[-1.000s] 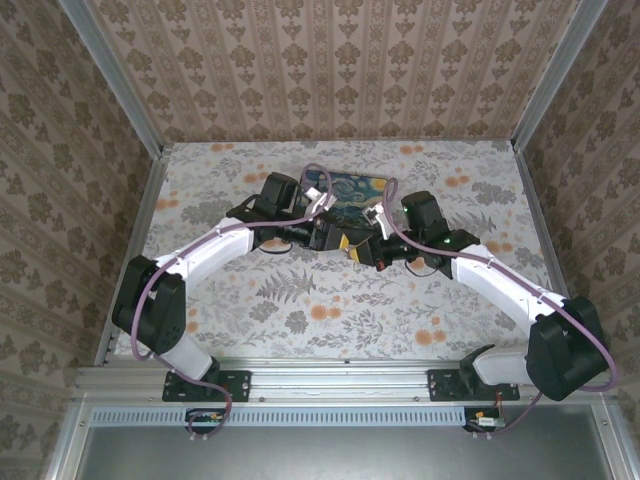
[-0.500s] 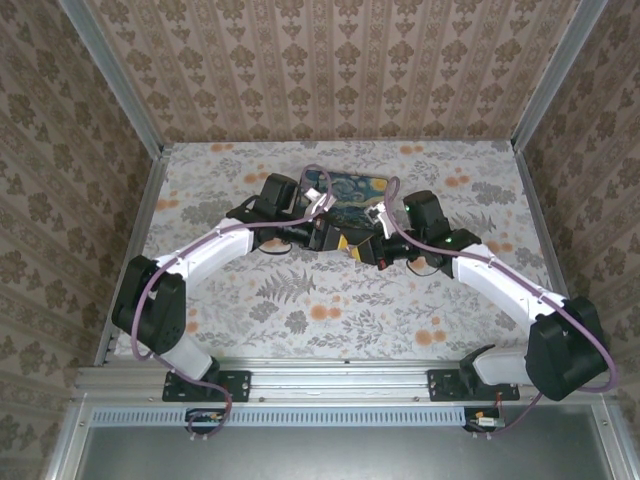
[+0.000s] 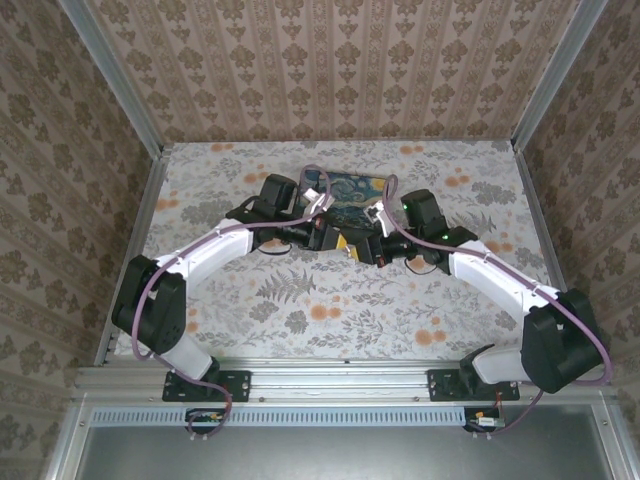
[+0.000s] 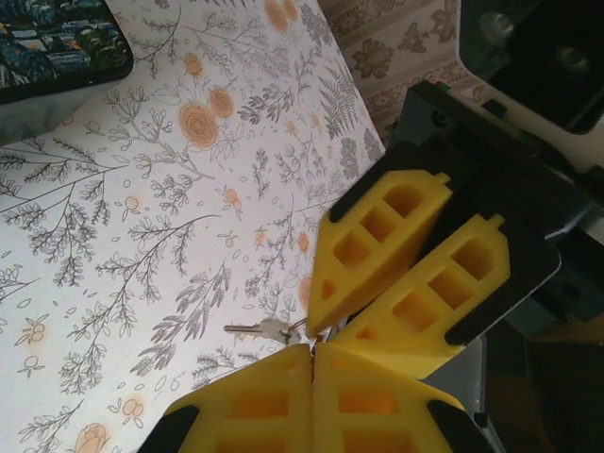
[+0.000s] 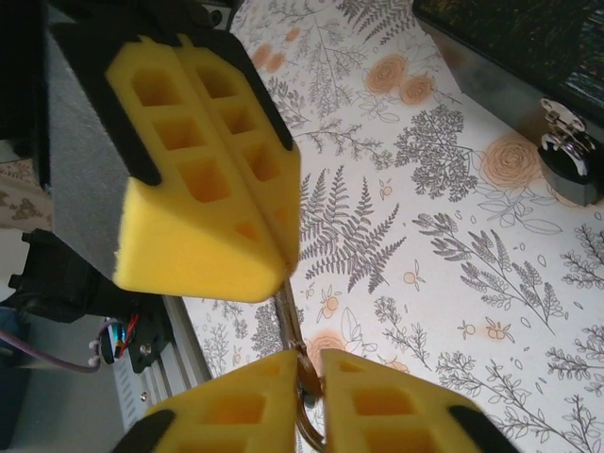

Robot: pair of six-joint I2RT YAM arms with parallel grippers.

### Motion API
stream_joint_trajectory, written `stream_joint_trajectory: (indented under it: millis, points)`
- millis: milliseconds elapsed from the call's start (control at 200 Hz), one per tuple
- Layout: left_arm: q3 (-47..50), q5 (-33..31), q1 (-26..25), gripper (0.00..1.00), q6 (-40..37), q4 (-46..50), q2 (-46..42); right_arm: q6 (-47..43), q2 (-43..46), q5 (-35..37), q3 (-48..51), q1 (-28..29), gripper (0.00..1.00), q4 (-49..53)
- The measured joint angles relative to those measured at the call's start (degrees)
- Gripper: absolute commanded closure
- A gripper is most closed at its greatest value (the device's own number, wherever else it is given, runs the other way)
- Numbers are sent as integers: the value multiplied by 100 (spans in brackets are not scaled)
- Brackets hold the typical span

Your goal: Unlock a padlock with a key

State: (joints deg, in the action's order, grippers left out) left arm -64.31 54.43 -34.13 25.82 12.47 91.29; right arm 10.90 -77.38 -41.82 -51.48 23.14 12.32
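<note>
The key (image 5: 291, 316) is a thin metal sliver hanging from the tips of my left gripper (image 4: 312, 349), whose yellow pads are shut on it. Its ring (image 5: 310, 377) sits in the narrow gap of my right gripper (image 5: 313, 363), which stands slightly open around it. A second small key (image 4: 253, 329) dangles from the same ring over the floral cloth. The padlock (image 5: 569, 170) is a dark lump with a shiny shackle against the front of the painted box (image 5: 528, 47), behind both grippers. From above, both grippers meet tip to tip (image 3: 348, 243) just in front of the box.
The dark box with the swirling-sky lid (image 3: 350, 190) lies at the back middle of the flower-print table (image 3: 300, 310). Patterned walls close in the left, right and back sides. The metal rail (image 3: 340, 385) runs along the near edge.
My left gripper has closed fully on the key. The right gripper's pads have parted a little around the ring, and the right arm has shifted slightly left.
</note>
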Motion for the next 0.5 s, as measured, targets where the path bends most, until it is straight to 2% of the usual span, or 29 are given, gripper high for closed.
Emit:
stream_joint_trajectory:
  millis: [360,500]
  points:
    - [131,2,192,100,424,-326,-4,275,7,-26,0,-238,57,-245]
    - [133,7,192,100,573,-505,-4,431,-50,-114,0,-225,56,-542]
